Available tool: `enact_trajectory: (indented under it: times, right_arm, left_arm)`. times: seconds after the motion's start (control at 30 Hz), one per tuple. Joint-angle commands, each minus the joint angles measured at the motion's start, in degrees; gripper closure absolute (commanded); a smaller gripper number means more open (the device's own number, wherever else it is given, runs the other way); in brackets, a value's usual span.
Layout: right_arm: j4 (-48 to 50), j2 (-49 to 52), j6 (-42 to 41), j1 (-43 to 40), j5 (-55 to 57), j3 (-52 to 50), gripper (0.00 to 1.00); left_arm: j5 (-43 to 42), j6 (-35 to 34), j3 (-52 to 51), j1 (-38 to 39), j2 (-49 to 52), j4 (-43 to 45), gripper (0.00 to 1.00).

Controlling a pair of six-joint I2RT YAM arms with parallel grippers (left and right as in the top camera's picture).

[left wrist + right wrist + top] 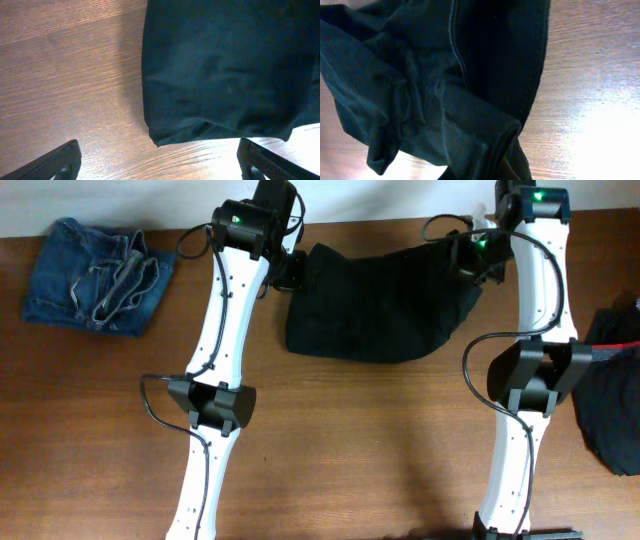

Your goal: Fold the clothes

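Left tool [159, 160] spread wide, right tool [468, 255] pinched closed.

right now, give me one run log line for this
item: black trousers, part folded | left gripper: open, at trousers' edge | right gripper: shut on black trousers | blue jeans: bundled, far left

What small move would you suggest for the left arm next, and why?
Probably ease the left gripper forward to pinch the black trousers at their corner: the jaws stand open and empty short of it, while the right gripper is shut on the other side.
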State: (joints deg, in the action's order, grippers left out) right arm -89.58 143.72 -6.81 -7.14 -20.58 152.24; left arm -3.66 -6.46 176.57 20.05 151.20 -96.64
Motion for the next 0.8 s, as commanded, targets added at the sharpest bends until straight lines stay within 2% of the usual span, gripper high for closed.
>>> enact_trajectory:
  times: [0.0,0.23,0.3,0.43,0.77]
  right_arm:
    - [-0.7,-2.6,-1.92,0.0,0.07,3.37,0.96]
    - [-2.86,-3.02,-3.21,0.0,0.57,7.26,0.96]
    - [-4.35,-3.02,-5.07,0.0,4.81,7.54,0.96]
    - [-5.75,-3.02,-5.11,0.39,5.88,7.54,0.96]
    - [-4.48,-3.13,-8.13,5.05,8.31,7.58,0.96]
  left_arm:
    - [-0.61,1.01,0.48,-0.46,-0.96,-0.09,0.01]
    - [-0.52,1.2,0.48,-0.48,-0.22,-0.07,0.01]
    - [0.52,1.2,0.48,-0.66,-0.2,-0.07,0.01]
    - [1.11,1.18,0.48,-1.64,-0.2,-0.07,0.01]
    - [1.14,1.18,0.46,-7.58,-0.2,-0.07,0.01]
